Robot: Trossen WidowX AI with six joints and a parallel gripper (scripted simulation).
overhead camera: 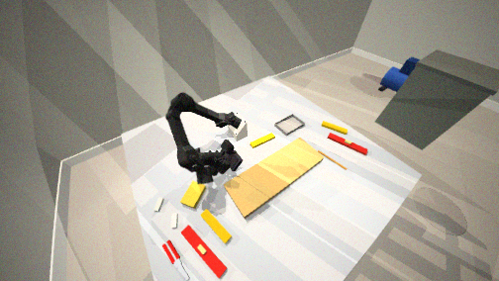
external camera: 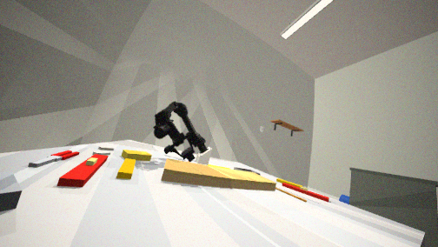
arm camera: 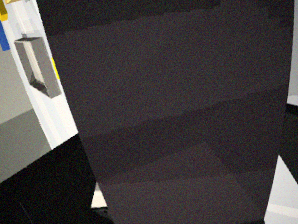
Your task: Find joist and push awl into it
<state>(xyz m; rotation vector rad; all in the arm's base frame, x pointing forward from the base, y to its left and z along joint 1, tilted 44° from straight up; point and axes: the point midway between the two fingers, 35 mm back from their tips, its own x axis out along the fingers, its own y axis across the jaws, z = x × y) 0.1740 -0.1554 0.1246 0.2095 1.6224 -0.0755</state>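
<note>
Fingers (overhead camera: pixel 221 162) (external camera: pixel 179 153) parted wide around a dark grey body, apparently the stud finder (arm camera: pixel 175 95).
The held piece fills the wrist view between them, too small to make out from above; the wooden floor panel (overhead camera: pixel 277 174) (external camera: pixel 217 175) lies near the fingers on the desk (overhead camera: pixel 317 213) (external camera: pixel 195 217); the grey-rimmed tray (overhead camera: pixel 282 131) (external camera: pixel 247 170) (arm camera: pixel 51 75) sits well apart from them, beyond a yellow bar (overhead camera: pixel 262 140).

Tray (overhead camera: pixel 277 126) (arm camera: pixel 49 75) behind panel (overhead camera: pixel 273 177) (external camera: pixel 217 176).
</note>
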